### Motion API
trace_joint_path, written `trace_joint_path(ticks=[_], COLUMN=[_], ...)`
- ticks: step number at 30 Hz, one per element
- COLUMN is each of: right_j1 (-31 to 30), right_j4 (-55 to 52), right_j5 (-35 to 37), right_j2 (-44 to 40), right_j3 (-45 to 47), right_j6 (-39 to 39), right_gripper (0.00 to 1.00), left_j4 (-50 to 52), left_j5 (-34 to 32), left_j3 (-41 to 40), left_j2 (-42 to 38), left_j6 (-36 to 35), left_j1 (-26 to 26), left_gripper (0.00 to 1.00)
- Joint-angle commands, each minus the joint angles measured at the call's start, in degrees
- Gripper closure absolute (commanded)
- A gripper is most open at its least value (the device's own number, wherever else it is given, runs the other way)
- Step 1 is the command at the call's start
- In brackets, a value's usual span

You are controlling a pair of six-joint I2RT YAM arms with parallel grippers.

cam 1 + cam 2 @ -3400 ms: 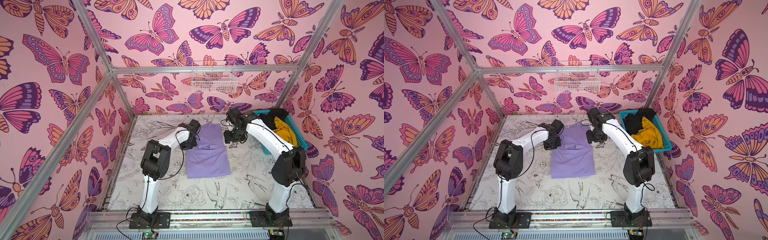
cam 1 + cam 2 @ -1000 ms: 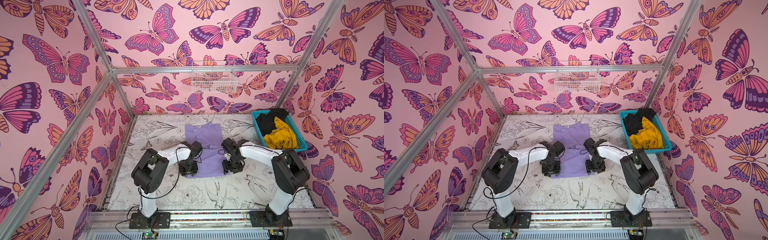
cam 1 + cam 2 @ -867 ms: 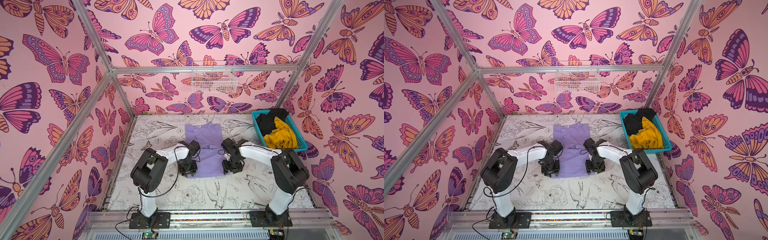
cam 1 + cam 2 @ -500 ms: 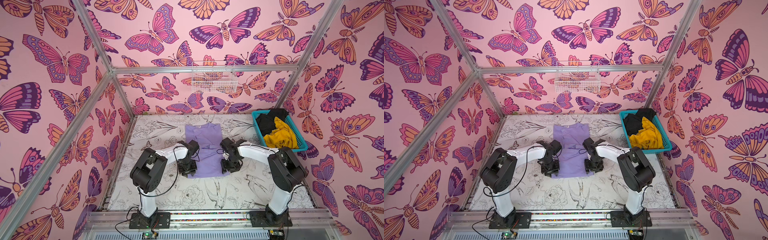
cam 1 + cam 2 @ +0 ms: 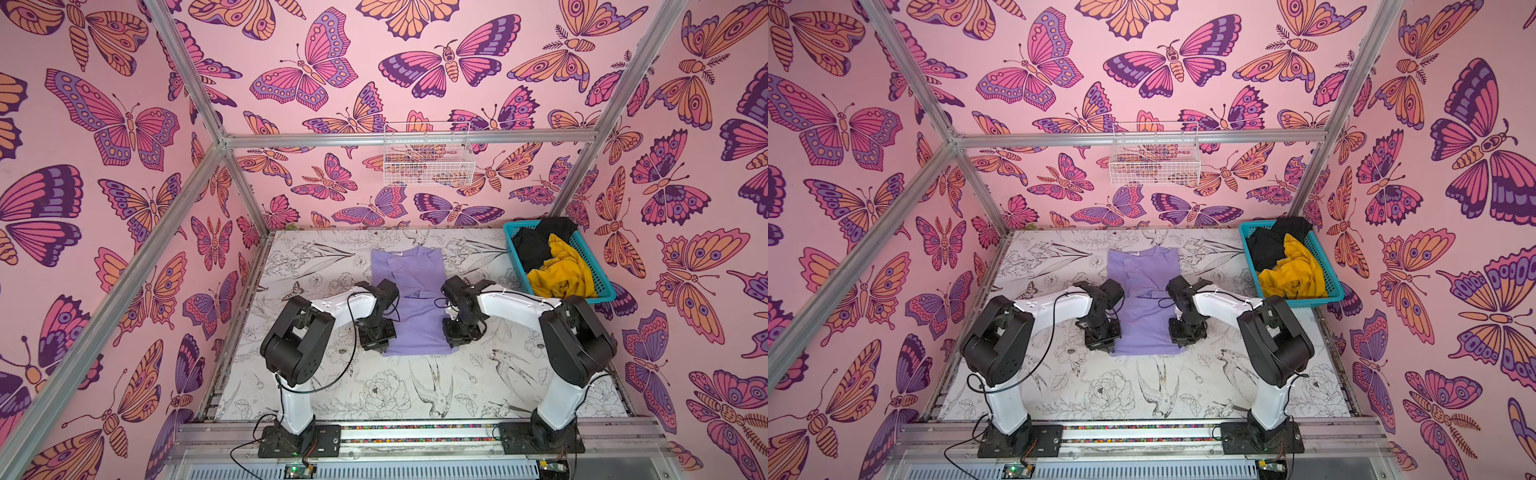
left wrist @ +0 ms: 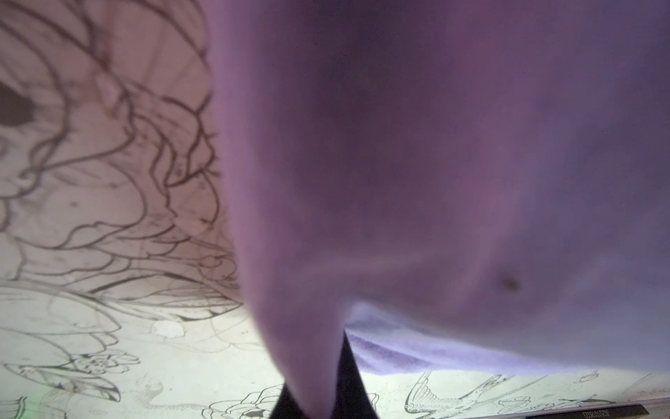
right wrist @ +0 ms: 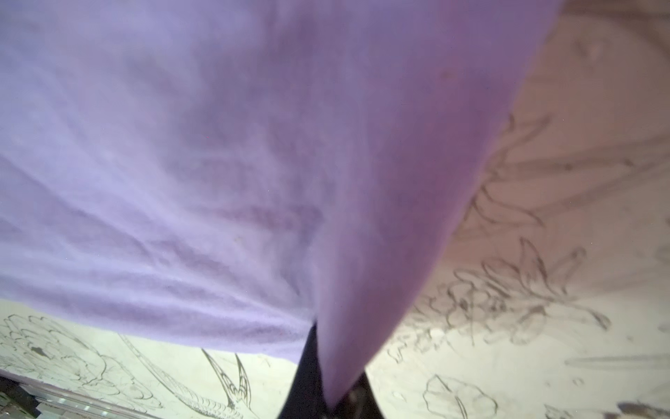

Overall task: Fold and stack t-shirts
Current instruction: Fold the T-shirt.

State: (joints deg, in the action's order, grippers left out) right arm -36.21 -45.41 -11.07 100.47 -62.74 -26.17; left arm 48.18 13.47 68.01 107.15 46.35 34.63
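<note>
A lavender-purple t-shirt (image 5: pixel 417 307) (image 5: pixel 1148 307) lies flat mid-table, collar toward the back wall and sleeves folded in. My left gripper (image 5: pixel 379 344) (image 5: pixel 1102 341) is at the near left corner of its hem, shut on the cloth. My right gripper (image 5: pixel 454 340) (image 5: pixel 1180 337) is at the near right corner, also shut on cloth. In each wrist view a tuck of purple shirt (image 6: pixel 319 384) (image 7: pixel 340 377) runs down between the dark jaws and hides the fingertips. A mustard-yellow t-shirt (image 5: pixel 561 274) and a black t-shirt (image 5: pixel 536 245) lie crumpled in the basket.
A teal lattice basket (image 5: pixel 513 253) (image 5: pixel 1249 257) stands at the back right corner of the table. A white wire basket (image 5: pixel 428 153) hangs on the back wall. Butterfly-patterned walls and metal frame posts close in the table on three sides.
Both arms came from the collar end to the near hem. In the last second both grippers have shut on the hem corners. The shirt has hardly shifted.
</note>
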Motion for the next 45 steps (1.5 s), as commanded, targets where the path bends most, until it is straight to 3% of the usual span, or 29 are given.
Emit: trace_joint_path(ticks=[1, 6, 13, 21, 25, 31, 33, 36, 45], right_j1=[-1.24, -5.41, -11.83, -16.84, -22.6, -36.13, -39.11, -39.13, -33.48], right_j4=[-7.0, -11.94, -14.44, -18.48, -21.19, -22.59, -22.5, -21.92, -28.5], right_j5=[1.1, 0.53, -0.32, -0.26, -1.14, 0.73, 2.19, 5.68, 13.42], right_j2=[-7.87, -17.66, -23.33, -28.14, -34.56, -46.1, -48.4, -47.87, -32.75], right_j3=[3.53, 8.26, 14.7, 16.07, 17.24, 19.56, 19.98, 19.11, 5.92], right_j6=[-3.6, -8.72, -14.85, -20.82, -29.61, -51.14, -54.84, -53.28, -38.32], right_gripper=[1.0, 1.0, 1.0, 1.0, 1.0, 1.0, 1.0, 1.0, 1.0], left_j4=[3.38, 10.25, 16.23, 23.33, 23.89, 24.04, 24.06, 24.03, 25.06], left_j5=[-3.86, -2.47, 1.03, 2.74, 4.22, 4.78, 4.25, 1.19, -8.07], left_j3=[-1.58, -2.1, -3.94, -6.38, -10.01, -13.68, -14.12, -12.66, -1.56], left_j2=[-0.65, -5.39, -14.85, -24.65, -28.01, -31.1, -31.43, -30.72, -23.37], left_j6=[1.17, 5.33, 16.18, 23.66, 28.81, 37.6, 38.38, 35.93, 25.77], left_j1=[1.57, 7.15, 18.97, 24.03, 26.97, 33.55, 34.35, 33.54, 27.08], left_gripper=[1.0, 1.0, 1.0, 1.0, 1.0, 1.0, 1.0, 1.0, 1.0])
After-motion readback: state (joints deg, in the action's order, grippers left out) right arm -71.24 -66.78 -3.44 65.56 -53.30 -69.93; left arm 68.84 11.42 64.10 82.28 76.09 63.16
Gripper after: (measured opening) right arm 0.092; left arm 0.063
